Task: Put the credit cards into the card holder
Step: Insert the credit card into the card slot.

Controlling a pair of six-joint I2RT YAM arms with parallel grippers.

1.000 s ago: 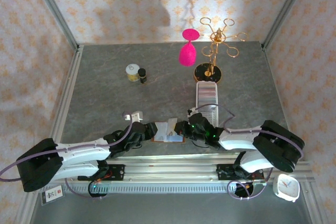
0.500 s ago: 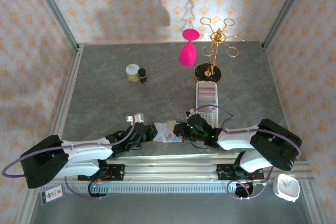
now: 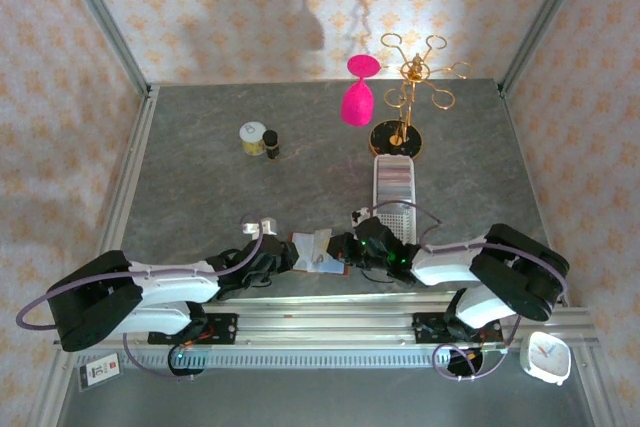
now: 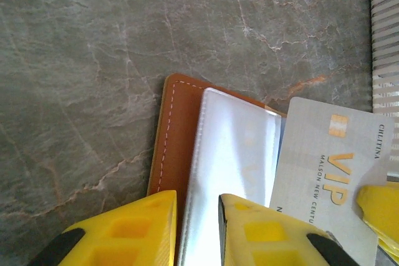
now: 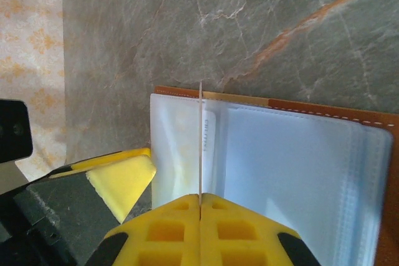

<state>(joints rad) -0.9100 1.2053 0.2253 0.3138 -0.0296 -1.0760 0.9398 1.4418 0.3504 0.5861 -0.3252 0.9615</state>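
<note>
- We count one card holder (image 3: 318, 253). It lies open at the middle of the table's (image 3: 200, 177) near edge, between the two grippers, with brown stitched leather outside and clear sleeves inside.
- We can count one credit card (image 4: 324, 166) for certain. It is pale grey and printed "VIP" in gold, with "MALSON NEW CENTU…" beneath and "CHLITINA" along one edge.
- The right gripper (image 5: 201, 205) has its fingers pressed together on that card, which stands on edge over the holder's clear sleeves.
- The left gripper (image 4: 196, 209) has a narrow gap between its fingers. The holder's leather border and a sleeve's edge lie in that gap, and we cannot tell whether it pinches them.
- Elsewhere there is one long white perforated tray (image 3: 398, 215) just beyond the right gripper. One pink upturned glass (image 3: 356, 102) and one gold rack (image 3: 398, 139) stand near the far edge.
- One pale jar (image 3: 252, 136) stands just beside one small dark bottle (image 3: 271, 144), towards the far left corner.
- One white clock (image 3: 546, 357) lies off the near right corner.
- Against a second ago, the left gripper has moved in to the holder's edge, and the holder looks narrower from above. The right gripper has barely shifted.
</note>
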